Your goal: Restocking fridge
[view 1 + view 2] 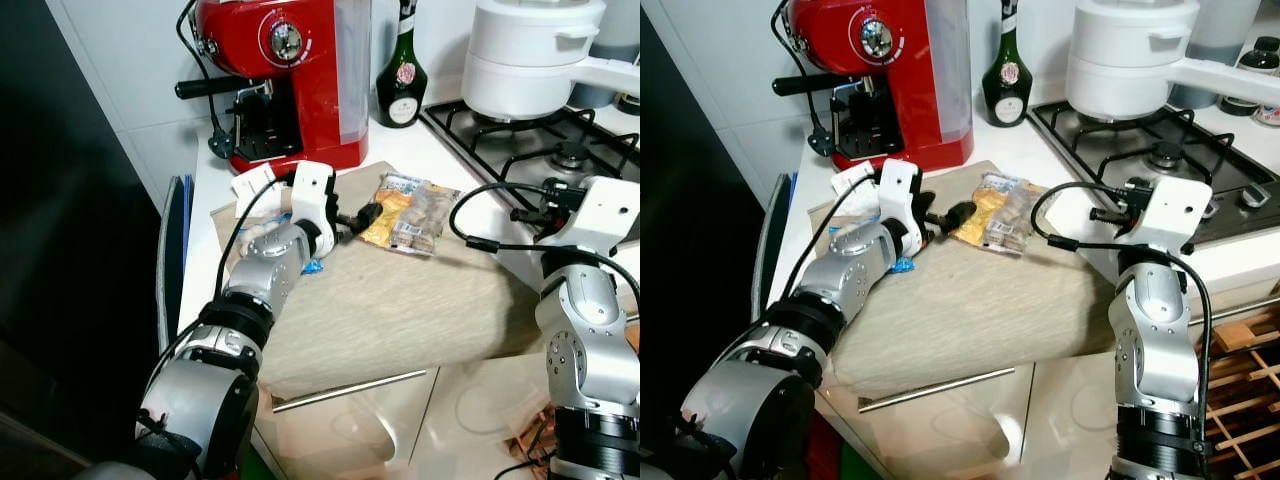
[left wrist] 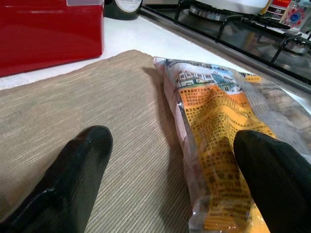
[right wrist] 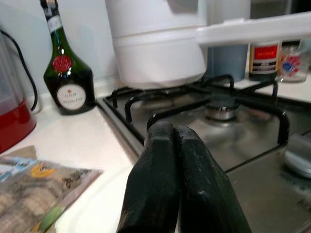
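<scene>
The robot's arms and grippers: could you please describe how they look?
Both arms are built of rounded silver segments with black joint rings. Each wrist carries a white boxy housing, and loose black cables loop along it. The left gripper and the right gripper each have two long, matte black, rounded fingers.

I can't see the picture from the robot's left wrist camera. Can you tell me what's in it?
Two black fingers of the left gripper are spread wide open over a tan woven mat, one fingertip on a clear and orange food packet. Behind sit a red coffee machine and the stove.
</scene>
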Tool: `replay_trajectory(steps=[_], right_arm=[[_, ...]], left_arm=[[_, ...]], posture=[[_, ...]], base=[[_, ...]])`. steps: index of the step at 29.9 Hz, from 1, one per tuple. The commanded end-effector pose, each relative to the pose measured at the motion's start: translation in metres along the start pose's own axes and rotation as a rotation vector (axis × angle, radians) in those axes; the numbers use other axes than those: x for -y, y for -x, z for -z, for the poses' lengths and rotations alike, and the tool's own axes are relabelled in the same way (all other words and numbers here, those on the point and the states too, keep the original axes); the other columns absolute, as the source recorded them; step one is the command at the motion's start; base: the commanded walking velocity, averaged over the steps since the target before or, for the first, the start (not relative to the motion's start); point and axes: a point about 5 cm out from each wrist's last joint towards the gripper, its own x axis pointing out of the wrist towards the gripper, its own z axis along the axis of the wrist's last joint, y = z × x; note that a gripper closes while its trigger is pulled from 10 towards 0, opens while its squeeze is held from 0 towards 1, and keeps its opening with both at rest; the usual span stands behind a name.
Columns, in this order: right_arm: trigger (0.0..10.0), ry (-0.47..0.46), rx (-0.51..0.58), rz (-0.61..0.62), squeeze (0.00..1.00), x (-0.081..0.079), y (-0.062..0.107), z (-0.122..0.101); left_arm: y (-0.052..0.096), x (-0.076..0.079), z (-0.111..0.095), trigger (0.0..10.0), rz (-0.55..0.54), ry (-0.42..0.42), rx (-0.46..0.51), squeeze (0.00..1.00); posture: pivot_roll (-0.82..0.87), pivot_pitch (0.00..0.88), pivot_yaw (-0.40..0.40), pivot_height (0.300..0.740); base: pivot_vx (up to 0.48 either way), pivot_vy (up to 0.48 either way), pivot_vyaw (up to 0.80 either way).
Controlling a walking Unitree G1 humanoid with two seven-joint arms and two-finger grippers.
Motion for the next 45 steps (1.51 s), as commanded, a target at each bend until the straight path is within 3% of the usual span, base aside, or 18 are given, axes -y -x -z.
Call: replay_trajectory(steps=[1,6,8,12,14,18,20,23,28,29,30,31,32,33,34,36,45], right_arm=[[10.0,-0.016,-0.002,-0.015,0.00,-0.002,-0.002,-0.002],[10.0,-0.039,-0.018,-0.024,0.00,-0.004,-0.001,-0.002],[10.0,-0.091,-0.073,-0.097,0.00,-0.012,0.001,0.003],[10.0,-0.120,-0.110,-0.131,0.00,-0.016,0.002,0.007],[10.0,-0.123,-0.128,-0.146,0.00,-0.017,0.002,0.009],[10.0,-0.137,-0.136,-0.152,0.00,-0.018,0.002,0.009],[10.0,-0.251,-0.215,-0.196,0.00,-0.024,0.002,0.015],[10.0,-0.293,-0.263,-0.217,0.00,-0.026,0.002,0.019],[10.0,-0.250,-0.278,-0.280,0.00,-0.035,0.003,0.019],[10.0,-0.231,-0.276,-0.277,0.00,-0.035,0.003,0.020],[10.0,-0.231,-0.276,-0.277,0.00,-0.035,0.003,0.020],[10.0,-0.228,-0.278,-0.274,0.00,-0.034,0.003,0.020],[10.0,-0.226,-0.280,-0.273,0.00,-0.034,0.003,0.021],[10.0,-0.222,-0.286,-0.275,0.00,-0.034,0.003,0.021],[10.0,-0.219,-0.295,-0.281,0.00,-0.035,0.003,0.021],[10.0,-0.215,-0.301,-0.284,0.00,-0.035,0.003,0.021],[10.0,-0.207,-0.308,-0.275,0.00,-0.034,0.003,0.023]], left_arm=[[-0.001,-0.001,0.001,10.0,0.000,0.012,-0.023,0.00],[0.000,0.003,0.018,10.0,0.016,-0.006,-0.092,0.00],[0.004,0.003,0.043,10.0,0.016,0.021,-0.195,0.00],[0.009,0.000,0.055,10.0,0.000,0.064,-0.232,0.00],[0.017,-0.006,0.071,10.0,-0.019,0.110,-0.285,0.00],[0.020,-0.008,0.078,10.0,-0.025,0.144,-0.303,0.00],[0.026,-0.012,0.087,10.0,-0.045,0.195,-0.325,0.00],[0.026,-0.012,0.088,10.0,-0.045,0.199,-0.328,0.00],[0.026,-0.012,0.089,10.0,-0.054,0.169,-0.335,0.00],[0.027,-0.014,0.089,9.0,-0.065,0.132,-0.346,0.00],[0.027,-0.014,0.089,9.0,-0.065,0.132,-0.346,0.00],[0.027,-0.015,0.090,2.7,-0.064,0.121,-0.352,0.00],[0.028,-0.015,0.091,0.0,-0.067,0.108,-0.361,0.00],[0.028,-0.016,0.091,0.0,-0.068,0.095,-0.368,0.00],[0.030,-0.018,0.092,0.0,-0.078,0.004,-0.393,0.00],[0.030,-0.018,0.093,0.0,-0.072,-0.033,-0.405,0.00],[0.026,-0.016,0.085,0.0,-0.043,-0.042,-0.368,0.00]], posture=[[-0.23,0.000,0.118,0.740],[-0.23,0.000,0.120,0.740],[-0.23,0.000,0.118,0.740],[-0.23,0.000,0.117,0.740],[-0.23,0.000,0.115,0.740],[-0.23,0.000,0.113,0.740],[-0.22,0.000,0.109,0.740],[-0.22,0.000,0.106,0.740],[-0.22,0.000,0.103,0.740],[-0.22,0.000,0.103,0.740],[-0.22,0.000,0.103,0.740],[-0.22,0.000,0.103,0.740],[-0.22,0.000,0.102,0.740],[-0.22,0.000,0.102,0.740],[-0.22,0.000,0.101,0.740],[-0.22,0.000,0.100,0.740],[-0.22,0.000,0.102,0.740]], base=[[0.000,0.000,0.00],[0.000,0.000,0.00],[0.000,0.000,0.00],[0.000,0.000,0.00],[0.000,0.000,0.00],[0.000,0.000,0.00],[0.000,0.000,0.00],[0.000,0.000,0.00],[0.000,0.000,0.00],[0.000,0.000,0.00],[0.000,0.000,0.00],[0.000,0.000,0.00],[0.000,0.000,0.00],[0.000,0.000,0.00],[0.000,0.000,0.00],[0.000,0.000,0.00],[0.000,0.000,0.00]])
